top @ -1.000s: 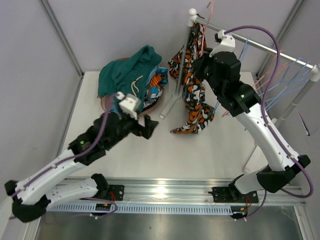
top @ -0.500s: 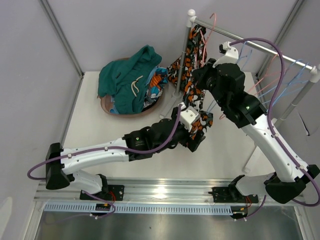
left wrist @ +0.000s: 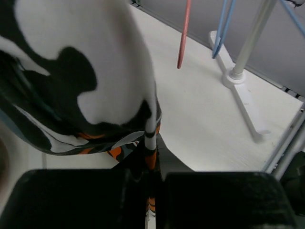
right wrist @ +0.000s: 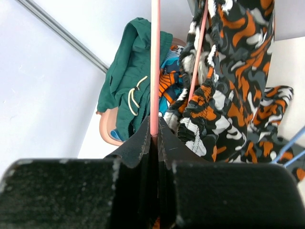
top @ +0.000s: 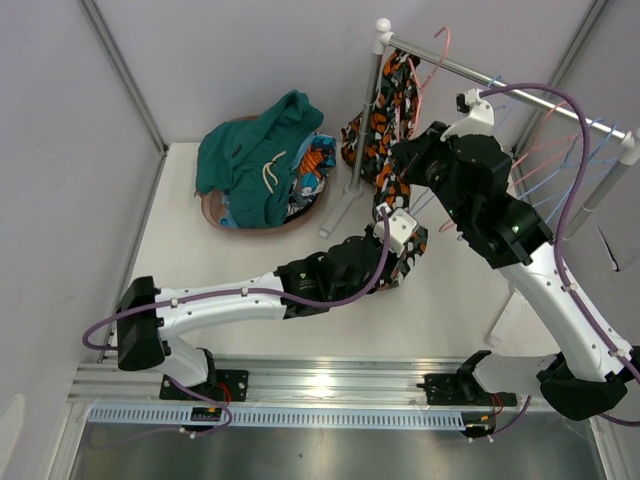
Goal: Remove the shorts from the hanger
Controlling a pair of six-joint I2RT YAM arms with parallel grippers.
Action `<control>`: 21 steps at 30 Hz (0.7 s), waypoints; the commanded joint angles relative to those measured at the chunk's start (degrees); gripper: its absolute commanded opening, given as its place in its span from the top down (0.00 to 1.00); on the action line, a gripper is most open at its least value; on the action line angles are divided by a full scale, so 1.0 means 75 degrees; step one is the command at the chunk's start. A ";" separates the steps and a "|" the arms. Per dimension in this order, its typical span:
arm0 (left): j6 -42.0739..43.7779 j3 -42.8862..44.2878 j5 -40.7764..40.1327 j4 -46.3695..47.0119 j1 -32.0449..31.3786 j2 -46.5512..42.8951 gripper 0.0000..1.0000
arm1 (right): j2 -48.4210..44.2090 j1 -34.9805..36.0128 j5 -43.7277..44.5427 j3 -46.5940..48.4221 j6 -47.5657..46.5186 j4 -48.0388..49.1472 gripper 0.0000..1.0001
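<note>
Orange, black and white camouflage shorts (top: 392, 100) hang from a pink hanger (top: 441, 52) on the rail, their lower end held above the table. My left gripper (top: 404, 248) is shut on the lower hem of these shorts (left wrist: 151, 143); the cloth (left wrist: 71, 76) fills the upper left of the left wrist view. My right gripper (top: 412, 152) is shut on the pink hanger (right wrist: 154, 67), its thin bar pinched between the fingertips, with the camouflage shorts (right wrist: 228, 81) draped just to the right of it.
A pink basket (top: 215, 213) at the back left holds teal green shorts (top: 250, 155) and patterned ones (top: 318, 165). The rack's white post (top: 370, 110) and foot (top: 336, 215) stand behind my left gripper. Blue and pink hangers (top: 560, 160) hang on the rail at the right.
My left arm swung from the basket across to the hanging shorts and shut on their lower hem. My right arm moved the hanger a little.
</note>
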 commanded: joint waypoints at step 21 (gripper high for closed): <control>-0.2131 -0.2709 -0.3032 -0.1039 -0.4087 -0.2185 1.00 | -0.0429 0.0046 0.0364 0.0088 -0.0204 0.0506 1.00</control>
